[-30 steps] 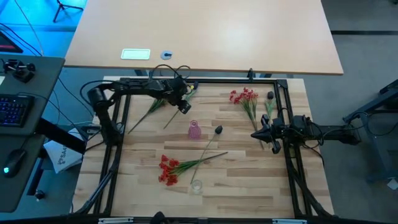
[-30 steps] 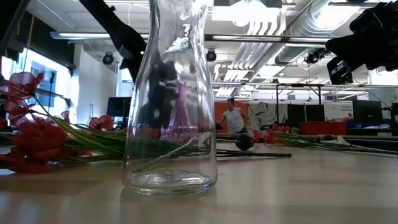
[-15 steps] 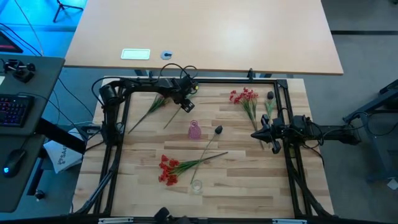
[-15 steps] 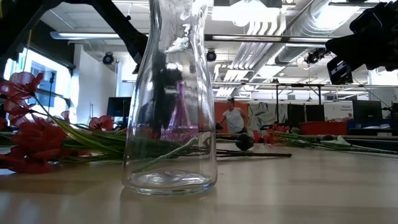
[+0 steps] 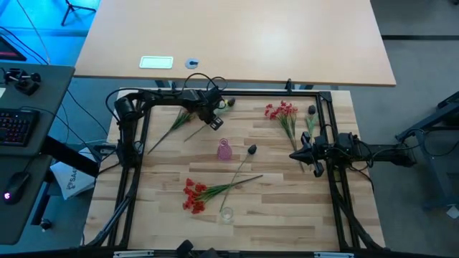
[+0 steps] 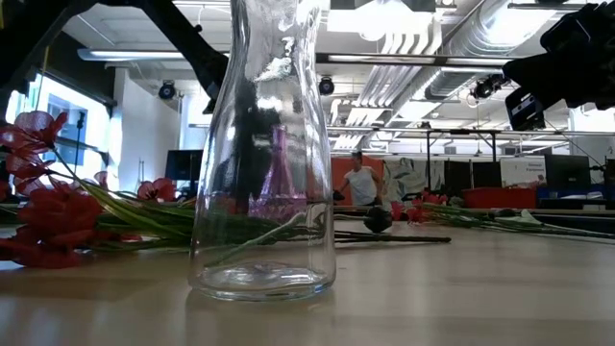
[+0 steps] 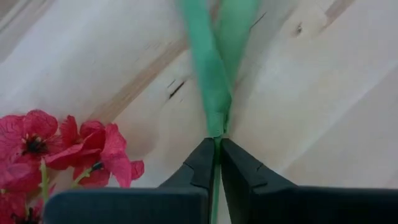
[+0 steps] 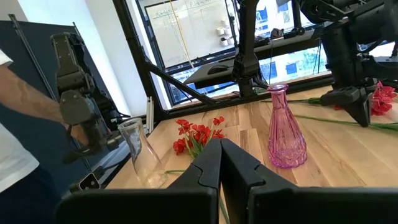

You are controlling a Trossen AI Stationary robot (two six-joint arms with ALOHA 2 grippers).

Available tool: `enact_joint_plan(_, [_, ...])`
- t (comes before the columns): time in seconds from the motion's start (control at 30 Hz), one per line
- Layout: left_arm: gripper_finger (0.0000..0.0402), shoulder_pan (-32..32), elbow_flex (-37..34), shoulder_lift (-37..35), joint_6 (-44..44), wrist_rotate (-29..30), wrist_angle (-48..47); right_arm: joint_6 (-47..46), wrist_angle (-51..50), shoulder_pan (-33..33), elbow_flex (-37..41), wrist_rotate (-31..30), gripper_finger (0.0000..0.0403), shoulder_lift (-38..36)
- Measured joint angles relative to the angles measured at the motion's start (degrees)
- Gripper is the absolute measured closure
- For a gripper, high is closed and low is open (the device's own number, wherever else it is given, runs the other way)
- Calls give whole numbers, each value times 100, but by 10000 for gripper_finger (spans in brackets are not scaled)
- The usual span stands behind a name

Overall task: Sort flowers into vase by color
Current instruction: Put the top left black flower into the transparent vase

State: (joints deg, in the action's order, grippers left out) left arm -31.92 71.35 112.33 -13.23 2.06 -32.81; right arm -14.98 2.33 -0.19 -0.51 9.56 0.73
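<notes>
My left gripper (image 5: 214, 120) is at the table's far left, shut on a thin green stalk (image 5: 197, 131) that slants toward the near left. Red blossoms (image 7: 62, 149) show beside its fingers in the left wrist view. A second stalk (image 5: 168, 132) lies beside it. A pink vase (image 5: 224, 150) stands at the centre and a clear vase (image 5: 226, 213) near the front edge. A red bunch (image 5: 192, 195) and a dark bloom (image 5: 252, 149) lie between them on the table. Another red bunch (image 5: 281, 111) and a dark bloom (image 5: 312, 109) lie at the far right. My right gripper (image 5: 294, 155) is shut and empty at the right. My left gripper pinches the green stalk (image 7: 215, 124) between its two fingertips, where a green leaf crosses it. The fingers come from above, slanting down, and the stalk runs on away from them over the wood. Whether the stalk's free end (image 5: 186, 139) lies on the table I cannot tell.
A black frame (image 5: 237, 93) runs round the wooden table. A person's arm (image 8: 25, 106) shows beyond the table's left side in the right wrist view. There is bare wood to the right of the clear vase and at the near left.
My left gripper has come down a little and closed on the stalk. The stalk's free end has swung slightly toward the far left.
</notes>
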Motion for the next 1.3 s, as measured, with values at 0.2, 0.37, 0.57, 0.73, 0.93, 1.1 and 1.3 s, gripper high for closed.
enact_joint_plan(0.2, [400,67,-5,-518,-35,-48,-28,0,0,-2,-1,0,402,0])
enact_joint_plan(0.37, [401,164,-4,-1618,138,-8,347,0,1,-1,-2,0,402,0])
enact_joint_plan(0.57, [401,670,-266,-3132,-305,-273,2284,0,2,0,0,0,402,0])
enact_joint_plan(0.73, [401,1657,-1246,-4016,-166,-325,5038,0,2,0,0,0,402,0])
enact_joint_plan(0.93, [401,2204,-2690,-4425,-397,51,7320,0,1,0,-2,0,402,0])
enact_joint_plan(1.1, [401,2233,-3801,-4321,-558,486,8622,0,2,-1,-1,0,402,0])
enact_joint_plan(1.3, [401,2044,-4196,-3986,-566,612,9325,0,1,-2,0,0,402,0])
